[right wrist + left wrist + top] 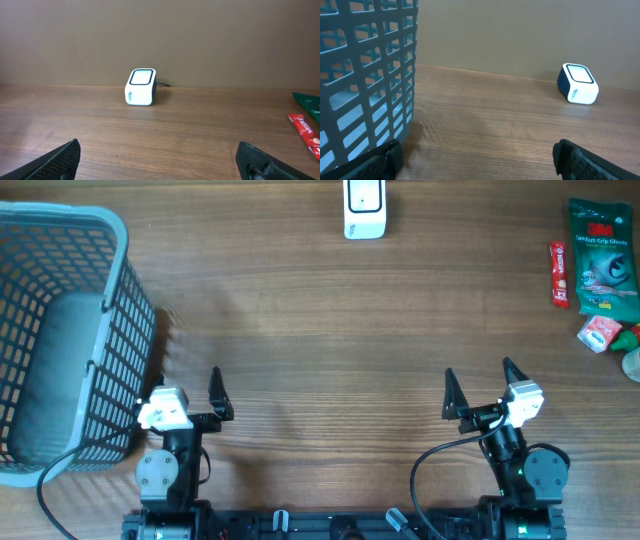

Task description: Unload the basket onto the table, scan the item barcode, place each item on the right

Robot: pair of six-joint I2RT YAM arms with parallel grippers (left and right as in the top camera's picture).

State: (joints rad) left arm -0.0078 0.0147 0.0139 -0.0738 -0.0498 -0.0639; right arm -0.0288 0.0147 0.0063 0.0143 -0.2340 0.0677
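A white barcode scanner [363, 208] with a dark rim stands at the far middle of the table; it also shows as the scanner [577, 83] in the left wrist view and as the scanner [140, 87] in the right wrist view. Items lie at the far right: a green packet [603, 258], a red stick pack [560, 275] and a small red-and-white packet [600, 332]. My left gripper [187, 383] hangs open near the front, beside the basket. My right gripper [481, 377] is open at the front right, well short of the items. Nothing sits between either pair of fingers.
A grey plastic mesh basket [110, 330] fills the left side, its wall close to my left gripper's outer finger [385, 157]. More small items [630, 350] sit at the right edge. The red stick pack [306, 134] and the green packet's corner [309, 102] show in the right wrist view.
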